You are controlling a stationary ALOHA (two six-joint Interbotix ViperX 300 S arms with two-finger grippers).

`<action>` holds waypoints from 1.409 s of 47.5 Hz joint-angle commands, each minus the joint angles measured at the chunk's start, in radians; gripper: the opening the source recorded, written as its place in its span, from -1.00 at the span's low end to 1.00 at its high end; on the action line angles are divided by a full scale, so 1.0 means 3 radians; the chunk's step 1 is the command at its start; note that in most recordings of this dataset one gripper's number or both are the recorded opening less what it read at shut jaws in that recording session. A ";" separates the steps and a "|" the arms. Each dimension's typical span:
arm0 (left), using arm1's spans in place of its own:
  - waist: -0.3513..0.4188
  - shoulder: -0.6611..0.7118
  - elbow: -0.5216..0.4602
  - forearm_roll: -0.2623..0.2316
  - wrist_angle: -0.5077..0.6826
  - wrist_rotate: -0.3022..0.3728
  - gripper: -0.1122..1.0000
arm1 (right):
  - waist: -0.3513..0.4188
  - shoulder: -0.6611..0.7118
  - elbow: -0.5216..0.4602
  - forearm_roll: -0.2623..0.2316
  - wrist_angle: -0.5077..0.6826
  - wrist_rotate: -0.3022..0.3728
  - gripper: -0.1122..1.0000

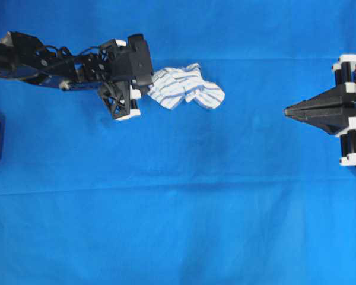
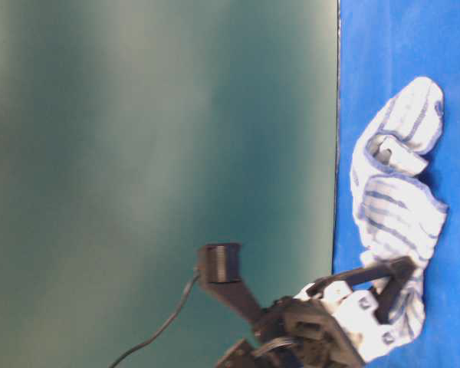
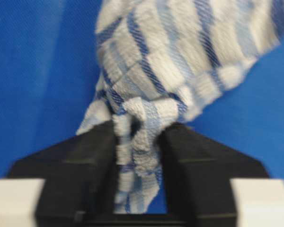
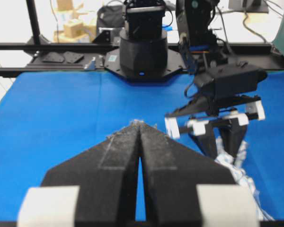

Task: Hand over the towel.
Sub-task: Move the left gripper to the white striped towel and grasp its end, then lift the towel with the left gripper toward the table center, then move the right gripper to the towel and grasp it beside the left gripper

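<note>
The towel [image 1: 187, 87] is a small crumpled white cloth with blue-grey stripes, lying on the blue cloth left of centre. My left gripper [image 1: 143, 89] is shut on the towel's left end; in the left wrist view a bunched fold of towel [image 3: 139, 137] is pinched between the two black fingers. In the table-level view the towel [image 2: 395, 199] lies mostly flat with its gripped end at the left gripper [image 2: 389, 299]. My right gripper [image 1: 288, 110] is shut and empty at the far right, well apart from the towel; its tips meet in the right wrist view [image 4: 139, 124].
A large plain blue cloth [image 1: 178, 208] covers the whole table. The left arm [image 1: 41, 59] stretches in from the upper left. In the right wrist view the left arm's base [image 4: 143, 52] stands at the far table edge.
</note>
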 commanded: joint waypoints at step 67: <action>-0.0644 -0.1600 -0.0389 -0.0020 0.0026 -0.0414 -0.56 | -0.0133 0.0378 -0.0169 -0.0020 -0.0307 -0.0036 -0.77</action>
